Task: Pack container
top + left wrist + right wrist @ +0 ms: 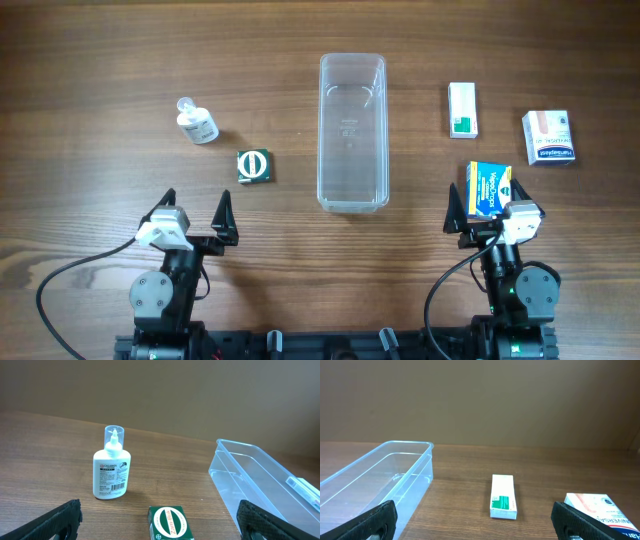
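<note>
The container [324, 130] is a clear, long, empty tub standing in the middle of the table. It shows at the right of the left wrist view [252, 467] and at the left of the right wrist view [405, 445]. My left gripper [197, 206] is open and empty near the front edge, left of the tub; in its wrist view [160, 512] a green box lies between the spread fingers. My right gripper [490, 207] is open by a blue and yellow box [489, 187]; its wrist view [475, 512] shows nothing held.
A small white bottle with a clear cap [197, 122] [111, 472] and a green Zam-Buk box [254, 166] [170, 522] lie left of the tub. A white and green box [462, 109] [502, 496] and a white, blue-lettered box [548, 137] [597, 507] lie to its right.
</note>
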